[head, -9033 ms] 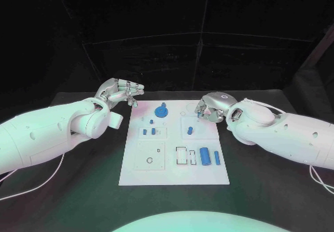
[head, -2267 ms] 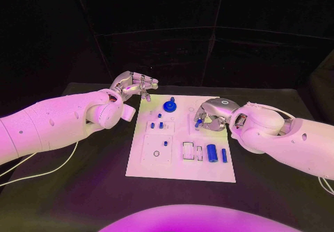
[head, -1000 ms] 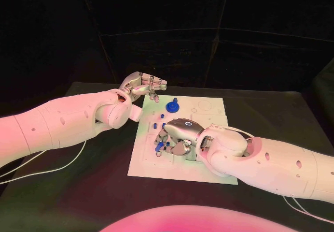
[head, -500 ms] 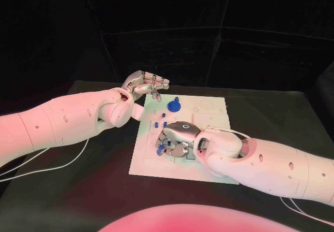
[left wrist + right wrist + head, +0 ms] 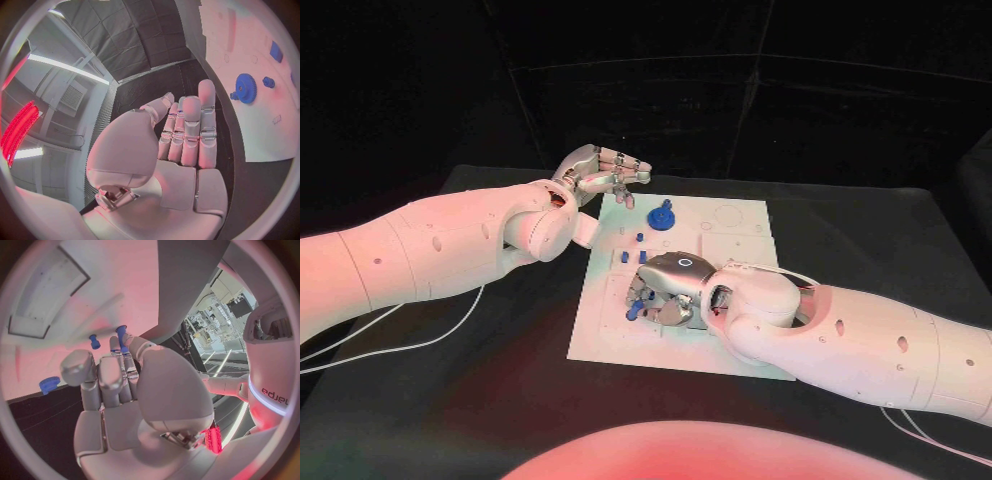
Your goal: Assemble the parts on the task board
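The white task board [image 5: 612, 336] lies in the middle of the table. My right hand [image 5: 669, 290] hovers low over its left-middle area and pinches a small blue peg [image 5: 635, 308] between its fingertips; the right wrist view shows the peg [image 5: 120, 336] pointing at the board [image 5: 94, 285]. Beside it another blue peg [image 5: 94, 341] stands in the board. A blue gear [image 5: 661, 213] sits at the board's far end. My left hand [image 5: 603, 176] hangs above the far left corner, holding nothing, its fingers [image 5: 190, 130] side by side and nearly straight.
Small blue pegs [image 5: 639, 238] stand in the board between the gear and my right hand. My right forearm [image 5: 848, 330] lies across the board's right half and hides it. A rectangular recess [image 5: 47, 300] is sunk in the board. Black table [image 5: 473, 380] surrounds the board.
My right hand has carried the blue peg from the board's right side over to its left-middle area and has barely moved in the last half second. The left hand stays put.
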Controlling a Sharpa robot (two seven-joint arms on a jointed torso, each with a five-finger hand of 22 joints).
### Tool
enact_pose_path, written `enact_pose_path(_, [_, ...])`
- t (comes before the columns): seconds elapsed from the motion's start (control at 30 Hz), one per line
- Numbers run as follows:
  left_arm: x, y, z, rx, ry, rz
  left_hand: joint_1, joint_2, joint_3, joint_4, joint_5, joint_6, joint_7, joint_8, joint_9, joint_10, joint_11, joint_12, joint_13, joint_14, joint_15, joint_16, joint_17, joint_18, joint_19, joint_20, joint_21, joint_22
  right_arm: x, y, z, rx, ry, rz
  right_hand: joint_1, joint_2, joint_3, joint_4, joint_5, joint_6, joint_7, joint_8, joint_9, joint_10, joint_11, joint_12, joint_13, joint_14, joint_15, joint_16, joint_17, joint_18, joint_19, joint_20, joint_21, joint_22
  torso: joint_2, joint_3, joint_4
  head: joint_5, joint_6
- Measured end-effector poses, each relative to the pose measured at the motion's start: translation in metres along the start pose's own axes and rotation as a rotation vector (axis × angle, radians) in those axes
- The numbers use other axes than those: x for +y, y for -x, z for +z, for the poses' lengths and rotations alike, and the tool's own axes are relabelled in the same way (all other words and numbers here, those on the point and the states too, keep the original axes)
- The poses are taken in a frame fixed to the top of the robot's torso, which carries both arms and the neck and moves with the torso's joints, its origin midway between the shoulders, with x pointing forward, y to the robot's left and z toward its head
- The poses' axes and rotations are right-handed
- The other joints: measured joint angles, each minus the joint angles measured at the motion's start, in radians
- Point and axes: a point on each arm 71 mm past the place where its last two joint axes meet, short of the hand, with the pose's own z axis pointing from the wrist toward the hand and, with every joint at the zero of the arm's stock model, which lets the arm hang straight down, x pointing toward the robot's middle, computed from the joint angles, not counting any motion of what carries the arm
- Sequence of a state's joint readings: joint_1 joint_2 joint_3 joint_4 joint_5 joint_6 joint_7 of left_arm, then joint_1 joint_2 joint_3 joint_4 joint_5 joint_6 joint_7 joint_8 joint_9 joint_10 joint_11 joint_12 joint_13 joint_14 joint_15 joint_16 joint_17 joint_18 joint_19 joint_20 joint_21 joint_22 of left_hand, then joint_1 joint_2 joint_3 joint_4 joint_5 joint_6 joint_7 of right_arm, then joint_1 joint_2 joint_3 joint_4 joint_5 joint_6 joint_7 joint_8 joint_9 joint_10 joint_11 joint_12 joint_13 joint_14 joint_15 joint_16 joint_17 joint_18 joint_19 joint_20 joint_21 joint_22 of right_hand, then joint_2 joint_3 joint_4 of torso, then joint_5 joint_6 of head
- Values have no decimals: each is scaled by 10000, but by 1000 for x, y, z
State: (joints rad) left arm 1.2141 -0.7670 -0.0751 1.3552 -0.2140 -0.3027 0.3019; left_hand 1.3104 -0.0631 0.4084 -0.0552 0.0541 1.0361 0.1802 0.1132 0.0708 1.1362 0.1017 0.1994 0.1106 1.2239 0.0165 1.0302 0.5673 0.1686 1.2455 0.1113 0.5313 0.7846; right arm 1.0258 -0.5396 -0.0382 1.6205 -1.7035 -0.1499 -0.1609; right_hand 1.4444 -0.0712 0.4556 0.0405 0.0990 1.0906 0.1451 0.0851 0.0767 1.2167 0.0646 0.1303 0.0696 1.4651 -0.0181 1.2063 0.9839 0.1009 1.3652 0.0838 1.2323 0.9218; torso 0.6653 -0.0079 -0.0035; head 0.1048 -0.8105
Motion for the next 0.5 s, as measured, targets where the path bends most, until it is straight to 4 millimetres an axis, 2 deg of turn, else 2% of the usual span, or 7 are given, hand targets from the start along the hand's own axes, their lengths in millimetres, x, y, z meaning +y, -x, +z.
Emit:
enact_pose_path(0.33, [0,0,0,-2,5,1,0,0,0,0,0,0,0,0,0,0,0,0,-1,0,0,0,1,0,0,0,0,0,2,0,0,-1,-65,-167,0,0,23,-25,-2,-17,14,0,11,20,20,0,-1,0,0,0,-4,0,0,0,0,-1,0,2,0,14,-22])
enact_pose_path(0.4, [0,0,0,-1,5,0,0,0,0,0,0,0,0,0,0,0,0,0,-1,0,0,0,1,0,0,0,0,1,2,0,0,-9,-65,-186,-133,-133,30,-32,-2,-16,24,0,11,9,63,-69,0,0,0,-1,-19,0,0,0,0,-17,0,4,-1,14,-22])
enact_pose_path(0.47, [0,0,0,-2,5,1,0,0,0,0,0,0,-1,0,0,0,0,0,-1,0,0,0,1,0,0,0,0,1,3,0,1,-17,-58,-197,-291,-289,-45,45,108,-70,146,-45,12,-117,180,-197,-18,15,16,-1,-36,0,-6,5,0,-43,-1,4,-2,14,-23])
enact_pose_path(0.5, [0,0,0,-2,6,1,0,0,0,0,0,0,0,0,0,0,0,0,-1,0,0,0,1,0,0,0,0,1,3,0,1,-17,-55,-198,-423,-403,-117,121,205,-148,211,-104,7,-263,214,-286,-32,10,90,-1,-53,1,-47,47,-1,-62,-1,4,-2,11,-22])
